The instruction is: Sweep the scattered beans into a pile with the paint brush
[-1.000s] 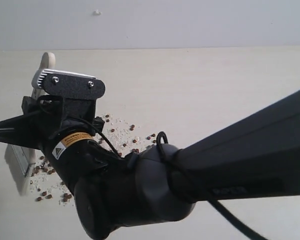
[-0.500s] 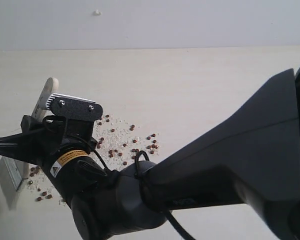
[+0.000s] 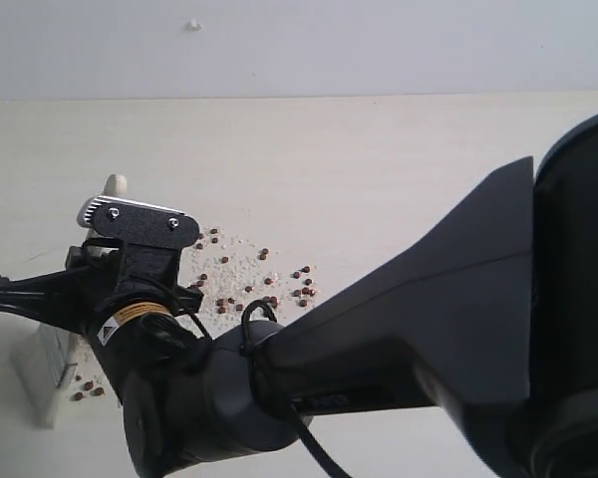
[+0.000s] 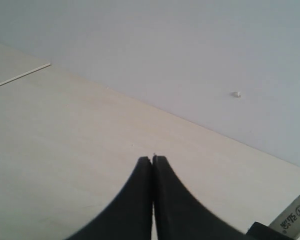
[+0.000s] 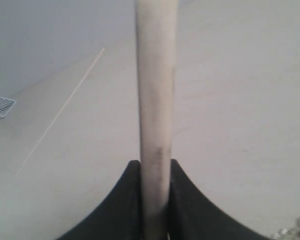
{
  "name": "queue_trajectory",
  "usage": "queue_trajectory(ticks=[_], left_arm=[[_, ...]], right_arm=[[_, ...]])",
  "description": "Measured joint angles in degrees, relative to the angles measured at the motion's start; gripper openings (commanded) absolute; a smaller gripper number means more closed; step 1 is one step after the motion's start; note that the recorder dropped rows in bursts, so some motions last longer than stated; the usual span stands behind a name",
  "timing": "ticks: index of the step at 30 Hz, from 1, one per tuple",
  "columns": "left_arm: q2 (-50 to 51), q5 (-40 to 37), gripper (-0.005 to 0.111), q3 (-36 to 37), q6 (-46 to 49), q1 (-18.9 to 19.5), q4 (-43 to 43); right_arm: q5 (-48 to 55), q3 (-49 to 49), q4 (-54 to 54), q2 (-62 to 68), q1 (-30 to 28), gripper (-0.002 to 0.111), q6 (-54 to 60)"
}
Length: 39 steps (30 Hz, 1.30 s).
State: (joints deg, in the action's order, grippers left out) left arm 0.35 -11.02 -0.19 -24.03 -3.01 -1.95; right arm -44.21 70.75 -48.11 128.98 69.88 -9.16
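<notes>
Exterior view first: got the big dark right arm [image 3: 458, 329] hogging the whole lower right and reaching across to the left side. Behind it, just pale tabletop [image 3: 399, 169] running up to a plain grey wall [image 3: 299, 50]. Next size down, the paint brush [image 3: 50, 368], mostly hidden behind the wrist. Can only see the rounded handle tip poking up above the wrist bracket and the wide cream end down low at the far left, so tilted rather than upright. Can't swear to the bristles actually touching the tabletop. Over in the right wrist view, right gripper [image 5: 153, 170] pinching the pale wooden handle [image 5: 155, 100] from both sides, with the handle running straight out between the dark fingers. Left wrist view: left gripper [image 4: 152, 160] pressed together with nothing in it, hanging over bare tabletop. Then the small stuff: reddish-brown beans [image 3: 269, 284] scattered loose just beside the wrist toward the middle, plus a few more down near the brush's wide end. Not much of a heap anywhere in sight. Mixed in, tiny white grains [image 3: 234, 261]. Lastly, a little white speck [image 3: 192, 24] up on the wall.
</notes>
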Motion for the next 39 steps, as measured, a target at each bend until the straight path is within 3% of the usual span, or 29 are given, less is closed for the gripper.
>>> queue_trajectory(ticks=[16,24,26,30,39], left_arm=[[0.0,0.0,0.000,0.0,0.0,0.0,0.0],[0.0,0.0,0.000,0.0,0.0,0.0,0.0],[0.0,0.0,0.000,0.0,0.0,0.0,0.0],[0.0,0.0,0.000,0.0,0.0,0.0,0.0],[0.0,0.0,0.000,0.0,0.0,0.0,0.0]], right_arm=[[-3.8,0.4,-28.8,-4.9,-1.4,0.000,41.8],[-0.6,0.4,-28.3,-9.3,-2.7,0.000,41.0],[1.5,0.4,-25.5,-10.6,-2.7,0.000,37.4],[3.7,0.9,-11.0,-9.9,-2.7,0.000,19.9],[2.9,8.4,-8.9,0.7,-3.1,0.000,16.8]])
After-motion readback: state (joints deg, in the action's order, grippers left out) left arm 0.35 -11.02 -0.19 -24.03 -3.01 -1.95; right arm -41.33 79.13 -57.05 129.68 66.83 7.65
